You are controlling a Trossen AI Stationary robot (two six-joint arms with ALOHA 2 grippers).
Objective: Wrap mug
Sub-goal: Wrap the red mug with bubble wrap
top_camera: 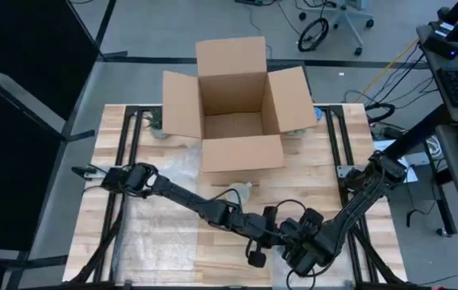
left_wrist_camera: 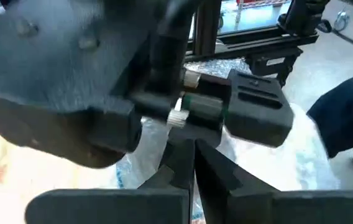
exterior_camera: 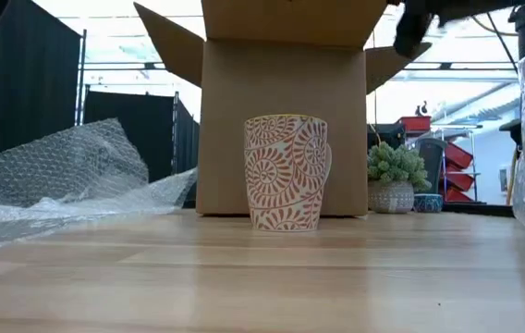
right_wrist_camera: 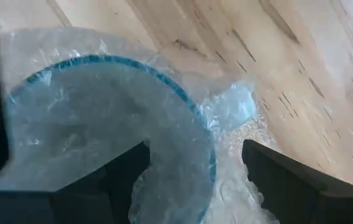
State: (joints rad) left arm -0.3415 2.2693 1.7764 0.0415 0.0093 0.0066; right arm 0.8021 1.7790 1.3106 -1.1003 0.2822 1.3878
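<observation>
Nearest to me are the bare boards of the surface (exterior_camera: 262,287), and just past them stands the mug (exterior_camera: 286,171). It is upright, rim up and long axis vertical, cream with an orange swirl pattern. From the low view its handle shows on the right edge of its body.

From overhead the mug (top_camera: 241,192) is only a small pale shape, just in front of the open cardboard box (top_camera: 233,105). The pattern and the upright stance read only from table height.

Both tools are at the near edge of the surface, well apart from the mug, which sits beyond them toward the box and touches neither. The right tool (top_camera: 300,259) and the left tool (top_camera: 257,254) are close together there.

The right wrist view shows what the others do not. The right tool (right_wrist_camera: 195,155) is spread wide, and crumpled bubble wrap (right_wrist_camera: 232,124) lies between and beyond its fingers (right_wrist_camera: 127,180). Under that wrap is a round blue-rimmed shape (right_wrist_camera: 102,112); what it is I cannot tell.

The left wrist view is filled by the other arm's dark housing right in front of it. Whether the left tool is wide or closed I cannot tell.

A loose heap of the same wrap (exterior_camera: 68,176) lies out to the left arm's side of the mug. A small potted plant (exterior_camera: 394,176) sits beside the box on the right arm's side.
</observation>
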